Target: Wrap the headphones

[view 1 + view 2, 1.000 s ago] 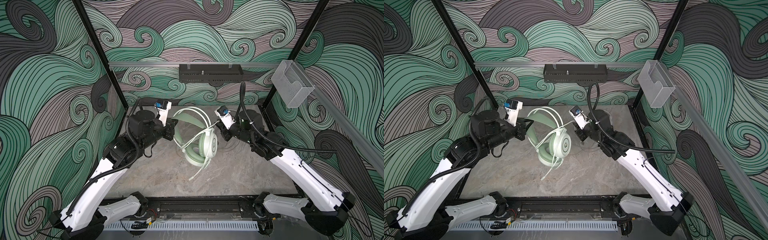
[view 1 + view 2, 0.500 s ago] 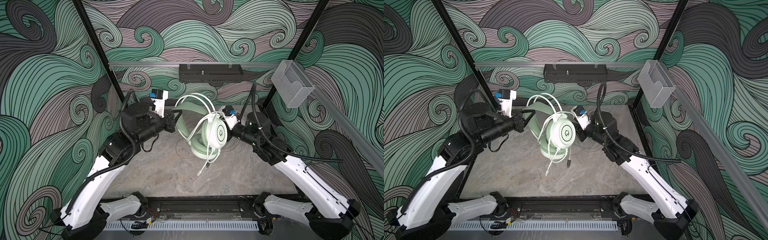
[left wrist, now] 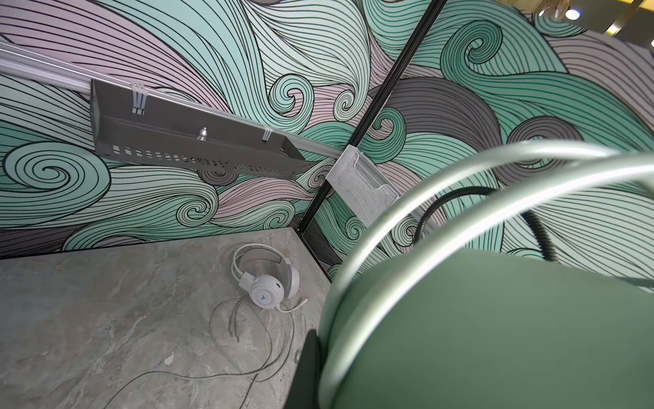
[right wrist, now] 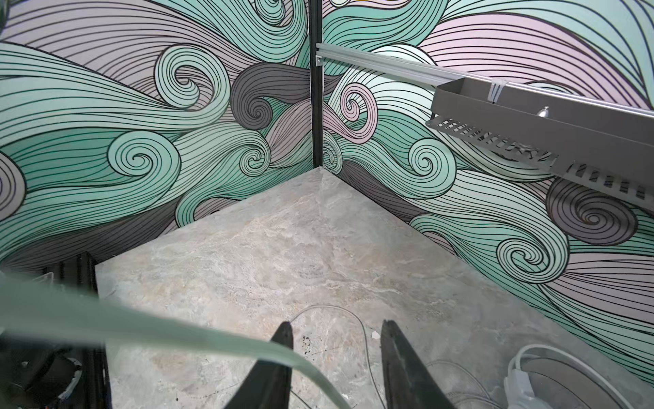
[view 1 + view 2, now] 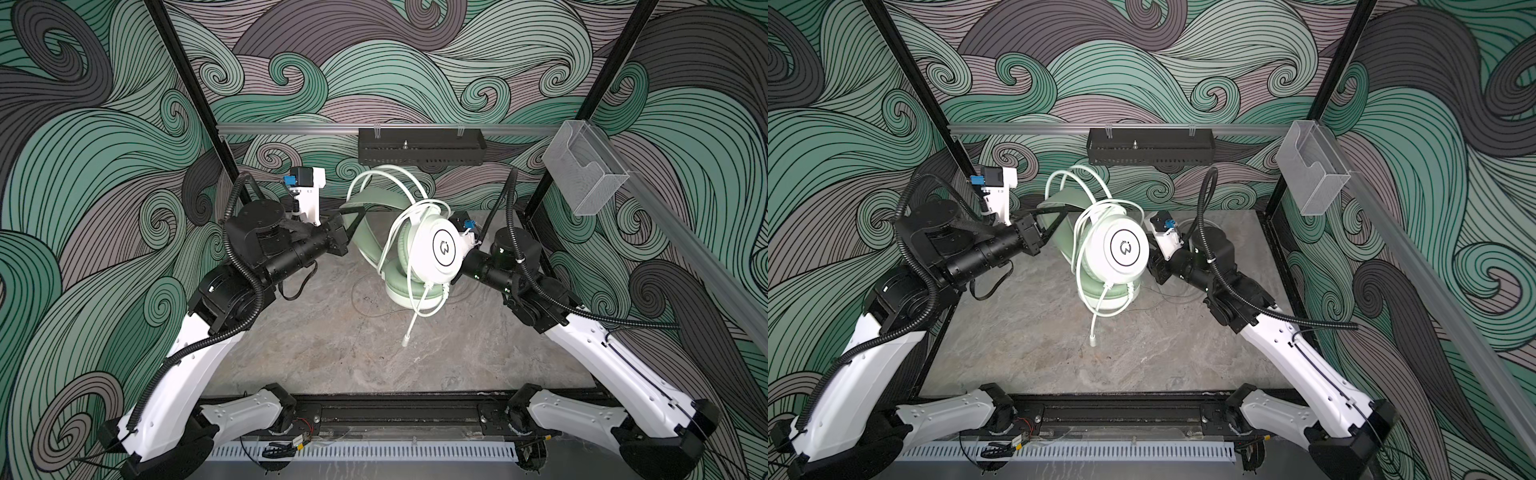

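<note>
The pale mint green headphones (image 5: 436, 253) (image 5: 1121, 249) hang in the air at mid table. Their white earcup shell faces up in both top views. My left gripper (image 5: 353, 214) (image 5: 1054, 216) is shut on the green headband (image 3: 495, 336); one dark finger (image 3: 310, 368) shows beside it. The white cable loops around the earcups and its plug (image 5: 405, 342) dangles free. My right gripper (image 4: 336, 333) stands open behind the earcup, with a mint cable strand (image 4: 141, 325) crossing in front of one finger. A white headset (image 3: 266, 283) lies on the table by the far corner.
A black shelf (image 5: 419, 145) hangs on the back wall rail, and a clear plastic holder (image 5: 582, 178) on the right rail. The white headset's thin cable (image 3: 247, 354) lies in loose loops on the marble table (image 5: 332, 353). Walls close in three sides.
My left gripper has lifted the mint headphones higher and turned them so the white shell faces up. My right gripper has widened and moved behind the earcup.
</note>
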`<control>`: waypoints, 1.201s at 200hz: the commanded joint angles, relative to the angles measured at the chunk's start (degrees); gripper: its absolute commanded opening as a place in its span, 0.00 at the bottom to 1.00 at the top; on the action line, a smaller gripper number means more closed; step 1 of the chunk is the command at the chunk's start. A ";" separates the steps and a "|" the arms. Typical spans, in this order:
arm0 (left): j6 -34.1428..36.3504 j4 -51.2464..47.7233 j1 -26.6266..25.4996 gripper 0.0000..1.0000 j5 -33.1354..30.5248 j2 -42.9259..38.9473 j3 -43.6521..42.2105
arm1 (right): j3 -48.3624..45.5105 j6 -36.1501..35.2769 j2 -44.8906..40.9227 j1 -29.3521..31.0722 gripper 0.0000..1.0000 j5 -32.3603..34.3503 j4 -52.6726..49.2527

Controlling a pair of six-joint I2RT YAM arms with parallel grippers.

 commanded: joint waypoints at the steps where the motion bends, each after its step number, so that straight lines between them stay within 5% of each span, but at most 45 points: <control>1: -6.03 6.89 0.28 0.00 0.12 -0.54 2.76 | -1.62 3.90 -0.23 -0.45 0.45 -2.61 4.64; 91: -9.93 10.40 0.28 0.00 -1.27 0.17 3.92 | -10.86 13.61 0.85 -0.53 0.42 -8.97 13.15; 240: -11.80 12.16 0.28 0.00 -1.66 0.58 4.54 | -14.79 13.50 1.54 -0.54 0.48 -11.84 13.92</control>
